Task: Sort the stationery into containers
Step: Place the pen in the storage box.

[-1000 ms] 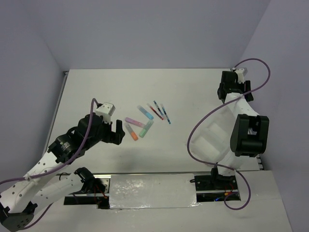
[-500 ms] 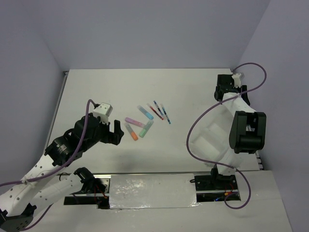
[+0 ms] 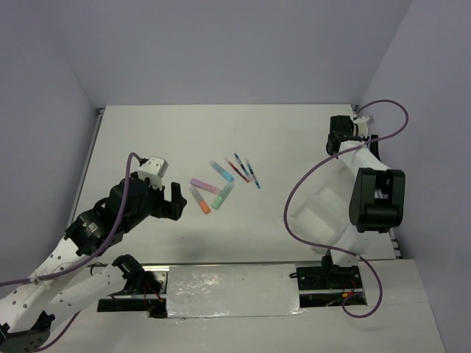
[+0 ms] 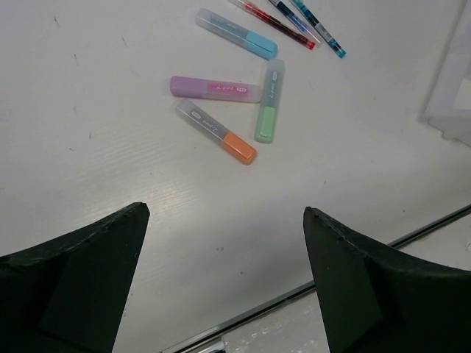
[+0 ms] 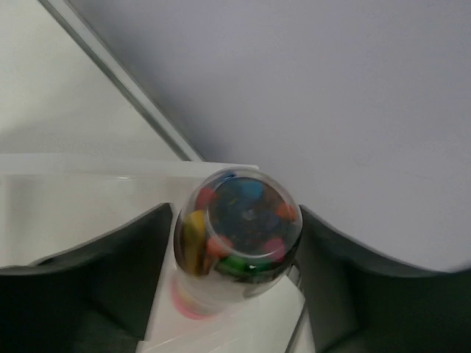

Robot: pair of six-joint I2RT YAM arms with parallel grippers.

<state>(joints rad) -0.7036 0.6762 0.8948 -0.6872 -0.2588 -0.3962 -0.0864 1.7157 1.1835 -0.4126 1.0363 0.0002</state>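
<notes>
Several highlighters lie together left of the table's middle: purple (image 3: 202,182), orange (image 3: 200,200), green (image 3: 224,195) and blue (image 3: 219,169). A red pen (image 3: 235,171) and blue pens (image 3: 249,170) lie just beyond them. My left gripper (image 3: 174,200) is open and empty, left of the group; its wrist view shows the purple (image 4: 213,89), orange (image 4: 218,133) and green (image 4: 268,103) highlighters ahead of the jaws. My right gripper (image 3: 344,136) is at the far end of the translucent tray (image 3: 324,209), opening around a stubby clear tube (image 5: 239,228) with a pink end and coloured bits inside, over the tray's corner (image 5: 73,193).
The tray's corner shows at the right edge of the left wrist view (image 4: 450,95). The table's near edge strip (image 4: 353,257) runs under the left jaws. The right arm's cable (image 3: 298,198) loops over the tray. Walls close the table at the back and sides.
My left gripper has barely moved. My right gripper has shifted slightly left at the tray's far end.
</notes>
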